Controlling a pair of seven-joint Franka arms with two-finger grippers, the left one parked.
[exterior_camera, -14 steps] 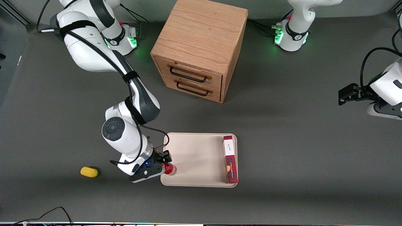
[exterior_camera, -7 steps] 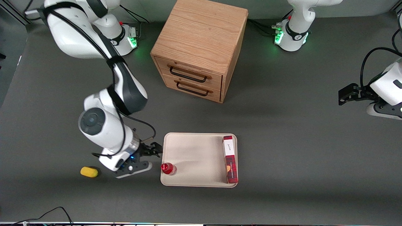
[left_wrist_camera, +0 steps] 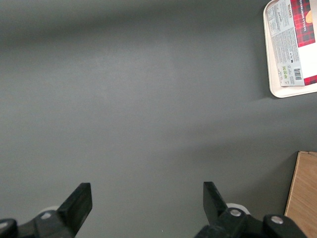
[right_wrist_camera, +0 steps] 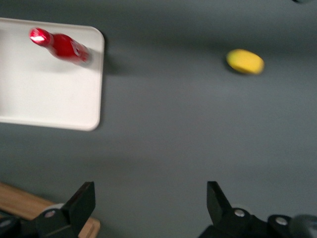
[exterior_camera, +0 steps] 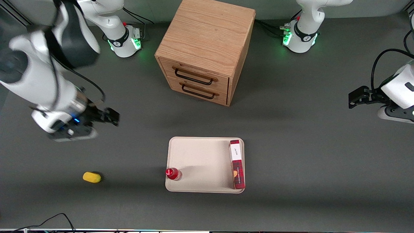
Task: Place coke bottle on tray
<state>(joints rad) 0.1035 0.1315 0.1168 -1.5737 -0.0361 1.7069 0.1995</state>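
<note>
My gripper (exterior_camera: 110, 116) hangs above bare table (exterior_camera: 291, 145) with its fingers (right_wrist_camera: 81, 201) spread apart and nothing between them, well clear of the tray (exterior_camera: 200, 161) and farther from the front camera than it. The coke bottle (exterior_camera: 173, 173) stands upright on the tray, just inside the corner nearest the working arm's end. I see a red plaid box (exterior_camera: 237, 163) lying along the tray's edge toward the parked arm. A small yellow object (exterior_camera: 92, 177) sits on the table nearer the camera than my gripper. The wooden cabinet (exterior_camera: 205, 48) stands well apart, nothing crowding it. The arm is raised, wrist pointing straight down.
</note>
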